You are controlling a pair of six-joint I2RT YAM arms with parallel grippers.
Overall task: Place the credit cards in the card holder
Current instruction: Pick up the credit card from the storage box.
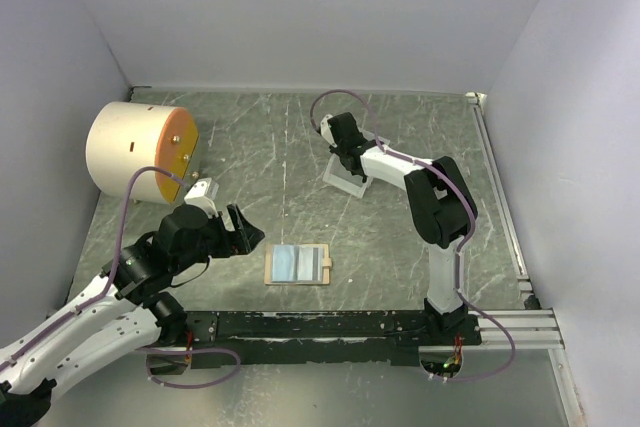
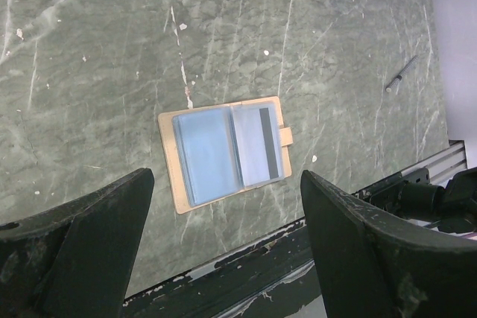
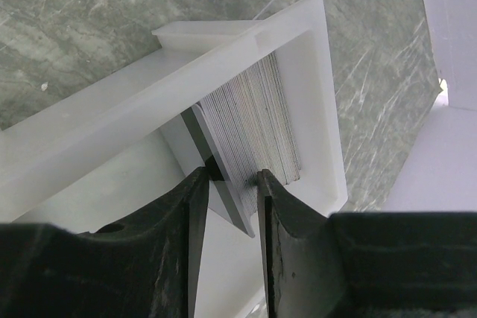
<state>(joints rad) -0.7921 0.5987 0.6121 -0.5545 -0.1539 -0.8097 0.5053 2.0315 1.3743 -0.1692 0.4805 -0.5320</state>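
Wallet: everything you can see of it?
The wallet is tan, leather-like, lying open and flat on the green marbled table near its front edge. Two light-blue clear sleeves inside; the right one holds a pale card with a dark stripe. A small tab juts from its right edge. Only the table touches it.

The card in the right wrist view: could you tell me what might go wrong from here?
The card, between the open right fingers, stands tilted in the white tray; it may stay propped on a wall rather than lie flat. The fingers, close against the tray, might drag it when withdrawing.
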